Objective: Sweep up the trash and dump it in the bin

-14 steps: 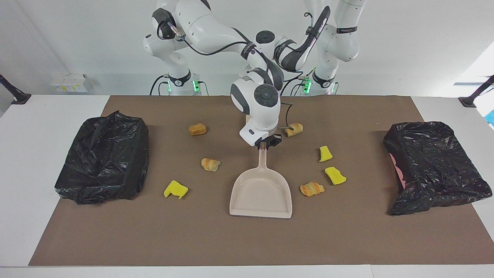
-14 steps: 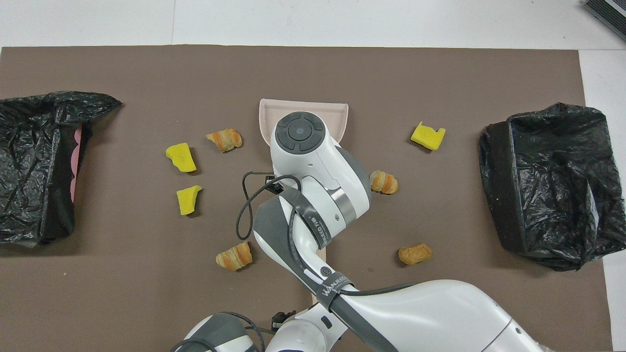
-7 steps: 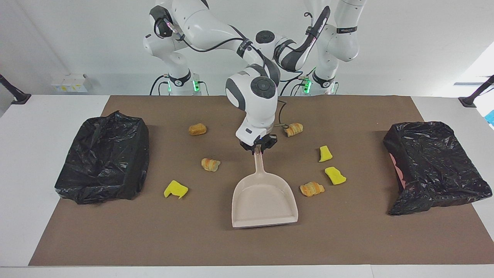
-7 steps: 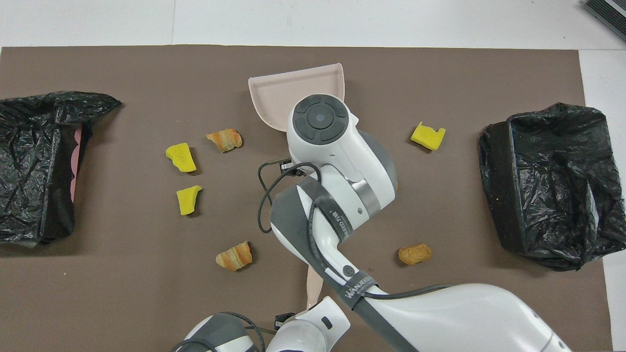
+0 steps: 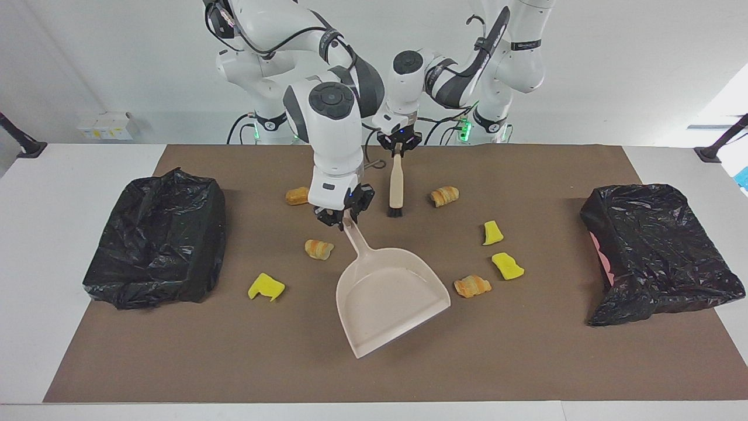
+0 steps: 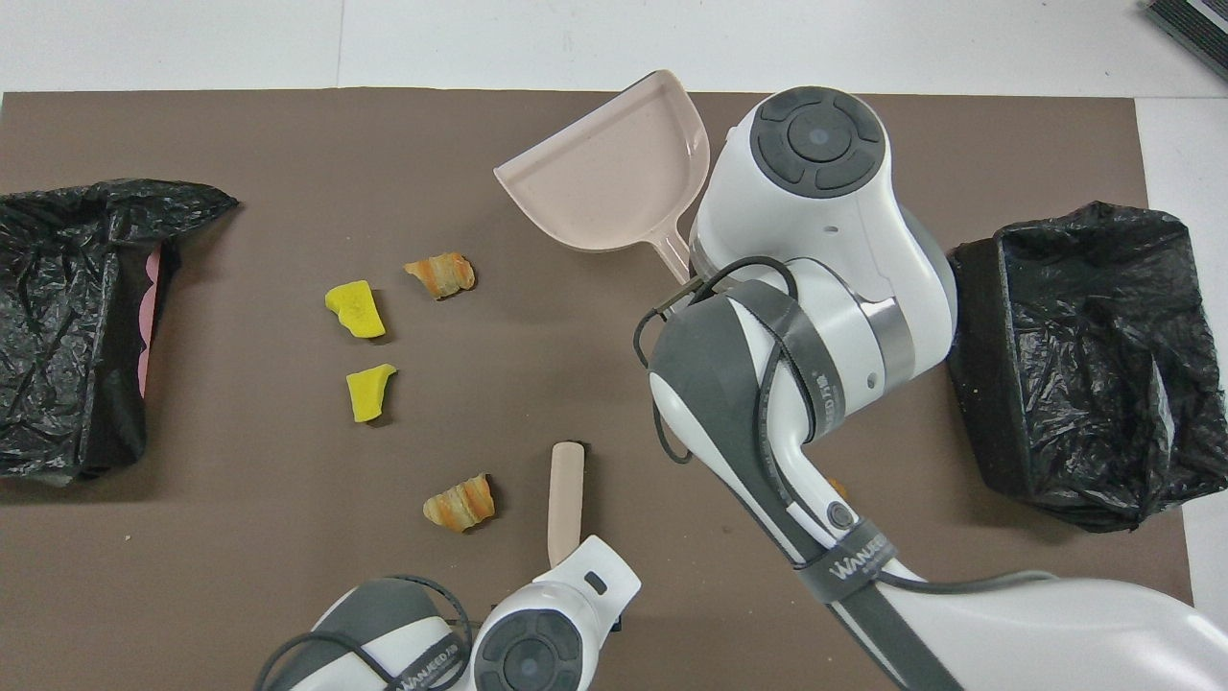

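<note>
We see crinkled glossy black plastic bags (image 5: 158, 240), a smooth matt beige plastic dustpan (image 5: 388, 301), spongy yellow chunks (image 5: 507, 266) and a matt brown paper-like mat (image 5: 526, 362).

Dustpan (image 5: 388, 301) mid-mat (image 5: 526, 362); trash pieces (image 5: 473, 286) scattered on both sides of it; one bag-lined bin (image 5: 155, 240) at each end of the table; brush (image 5: 396, 186) nearer the robots.

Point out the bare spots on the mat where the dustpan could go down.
Bare mat runs along the edge farthest from the robots, between the two black bags. More lies between the yellow chunk and the nearby bag. The middle is crowded: dustpan, brush, rolls and chunks.
</note>
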`<action>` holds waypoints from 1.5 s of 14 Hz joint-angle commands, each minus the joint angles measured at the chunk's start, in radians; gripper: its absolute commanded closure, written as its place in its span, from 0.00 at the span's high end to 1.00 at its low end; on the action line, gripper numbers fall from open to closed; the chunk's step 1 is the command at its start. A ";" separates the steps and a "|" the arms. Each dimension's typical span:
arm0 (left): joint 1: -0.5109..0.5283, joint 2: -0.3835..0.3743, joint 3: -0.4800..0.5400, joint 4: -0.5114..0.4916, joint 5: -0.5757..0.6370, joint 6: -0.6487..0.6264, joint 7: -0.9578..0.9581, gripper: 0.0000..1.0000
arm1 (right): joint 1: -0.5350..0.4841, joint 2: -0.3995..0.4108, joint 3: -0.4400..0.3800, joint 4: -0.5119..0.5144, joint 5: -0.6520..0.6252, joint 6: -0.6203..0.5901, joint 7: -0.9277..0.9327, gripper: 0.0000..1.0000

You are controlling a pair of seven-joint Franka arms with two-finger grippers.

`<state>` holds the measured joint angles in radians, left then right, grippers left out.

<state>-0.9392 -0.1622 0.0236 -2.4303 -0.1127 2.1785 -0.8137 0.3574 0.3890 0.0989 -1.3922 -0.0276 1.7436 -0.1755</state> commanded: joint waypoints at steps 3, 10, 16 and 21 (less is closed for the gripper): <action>0.124 -0.083 -0.005 0.008 -0.007 -0.159 -0.059 0.00 | -0.038 -0.038 0.008 -0.054 -0.021 -0.046 -0.457 0.00; 0.246 -0.180 0.001 0.033 -0.021 -0.342 -0.093 0.00 | -0.032 -0.056 0.012 -0.133 -0.224 -0.015 -0.742 0.00; 0.307 -0.214 0.001 -0.035 -0.134 -0.392 -0.288 0.00 | -0.005 -0.018 0.012 -0.152 -0.250 0.036 -0.852 0.00; 0.307 -0.142 0.001 -0.069 -0.136 -0.228 -0.269 0.00 | 0.034 -0.004 0.011 -0.206 -0.271 0.122 -0.835 0.00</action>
<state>-0.6448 -0.3238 0.0320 -2.4826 -0.2308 1.8890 -1.0854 0.3938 0.3962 0.1066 -1.5739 -0.2678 1.8424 -1.0025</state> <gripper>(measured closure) 0.744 0.674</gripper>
